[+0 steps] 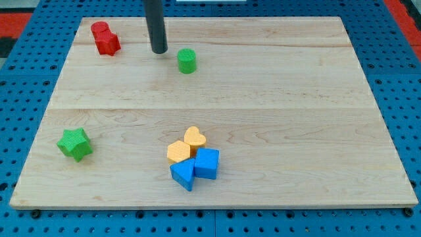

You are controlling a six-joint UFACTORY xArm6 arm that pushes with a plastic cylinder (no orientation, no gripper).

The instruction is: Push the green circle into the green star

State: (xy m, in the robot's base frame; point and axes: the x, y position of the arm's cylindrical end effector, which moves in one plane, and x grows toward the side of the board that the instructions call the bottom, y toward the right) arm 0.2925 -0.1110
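Note:
The green circle (187,60) is a small green cylinder near the view's top, a little left of centre. The green star (74,144) lies at the view's lower left, far from the circle. My tip (159,51) is the lower end of the dark rod coming down from the view's top. It stands just left of the green circle and slightly above it in the view, with a small gap between them.
A red circle (100,29) and a red star (107,43) touch each other at the upper left. A yellow heart (195,137), a yellow hexagon (178,151), a blue cube (206,163) and a blue triangle (183,175) cluster at the bottom centre. The wooden board (296,99) lies on a blue pegboard.

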